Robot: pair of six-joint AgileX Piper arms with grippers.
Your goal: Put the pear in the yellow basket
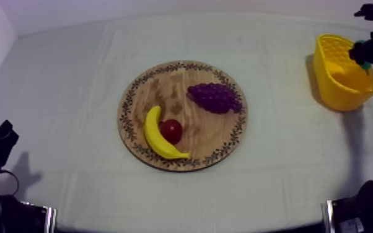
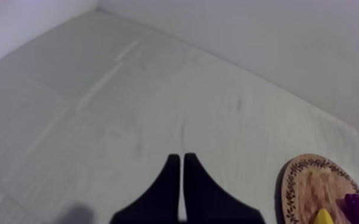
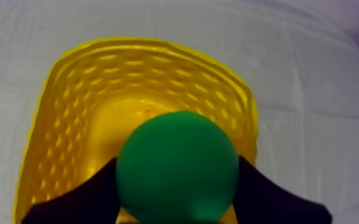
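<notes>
The green pear [image 3: 178, 164] sits between the two black fingers [image 3: 86, 196] of my right gripper [image 3: 179, 182], which is opening around it directly above the opening of the yellow basket [image 3: 98, 89]. From above, the right gripper [image 1: 365, 54] hangs over the basket [image 1: 344, 77] at the far right, a bit of the pear [image 1: 366, 64] showing green under it. My left gripper [image 2: 179, 158] is shut on nothing, its fingers together as a narrow wedge over bare cloth, and rests low at the left [image 1: 0, 141].
The round wooden board [image 1: 164, 87] lies mid-table with a banana [image 1: 157, 135], a small red fruit [image 1: 171, 130] and a bunch of grapes [image 1: 214, 97] on it. The board's rim [image 2: 313, 184] lies off to one side of the left fingers. Open cloth lies between board and basket.
</notes>
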